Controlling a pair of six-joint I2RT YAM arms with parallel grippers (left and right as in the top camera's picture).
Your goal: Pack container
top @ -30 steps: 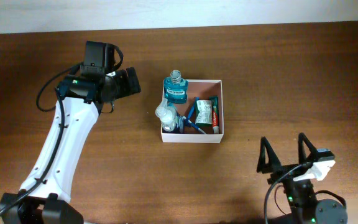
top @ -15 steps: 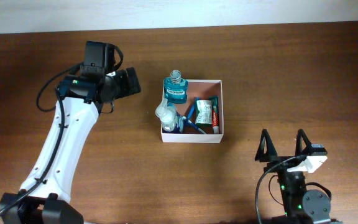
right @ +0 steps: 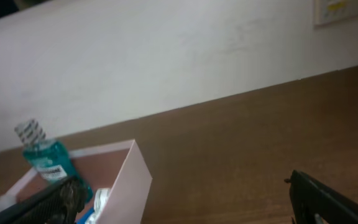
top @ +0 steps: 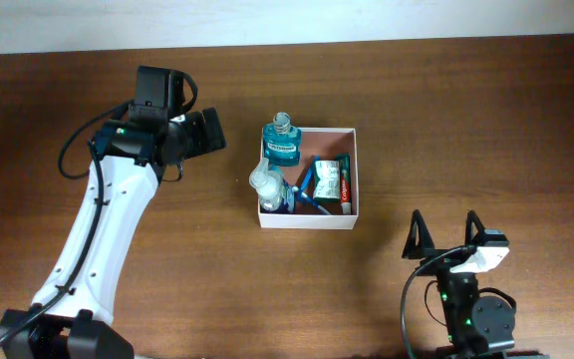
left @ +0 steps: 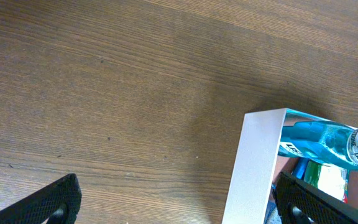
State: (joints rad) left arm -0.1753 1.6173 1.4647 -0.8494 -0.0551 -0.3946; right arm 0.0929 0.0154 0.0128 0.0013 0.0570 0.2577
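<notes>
The left gripper, black on its white arm, hovers over the brown wooden desk toward the far edge and left of the middle. In the left wrist view its fingers are spread wide with nothing between them. Just to its right, apart from it and about midway between the desk's left and right edges, sits the container, a shallow square open-top box with thin white walls and a reddish-brown floor. Its left white wall shows at the lower right of the left wrist view. A teal plastic mouthwash bottle stands at the container's far-left corner. A clear plastic bottle is against its left wall, and a green carton and a red-and-white tube lie by its right wall. The right gripper is close to the desk's near edge, toward the right. Its two black fingers are also parted and empty, pointing at the far edge. The container lies well apart from it, farther back and to its left.
</notes>
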